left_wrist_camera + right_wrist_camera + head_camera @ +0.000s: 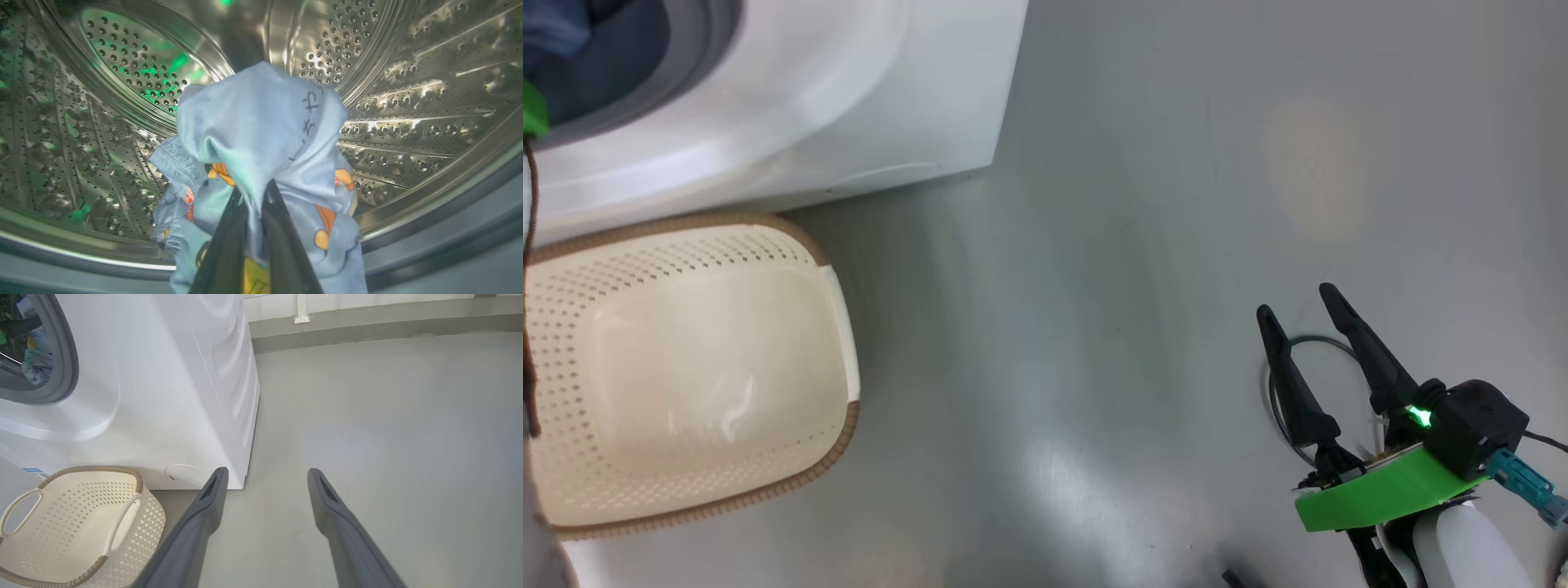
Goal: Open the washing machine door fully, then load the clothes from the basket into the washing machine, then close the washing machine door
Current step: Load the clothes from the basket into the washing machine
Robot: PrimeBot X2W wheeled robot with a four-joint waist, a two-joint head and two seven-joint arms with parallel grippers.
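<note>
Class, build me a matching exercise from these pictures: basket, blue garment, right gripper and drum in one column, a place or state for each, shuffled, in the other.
Things:
1. cream perforated plastic basket
2. light blue printed garment
3. right gripper
4. perforated steel drum

Places or states:
A. open, over the grey floor
B. surrounds the garment
C. empty, beside the white washing machine
D. pinched between the fingers of the left gripper

Pairs: 1-C, 2-D, 3-A, 4-B
</note>
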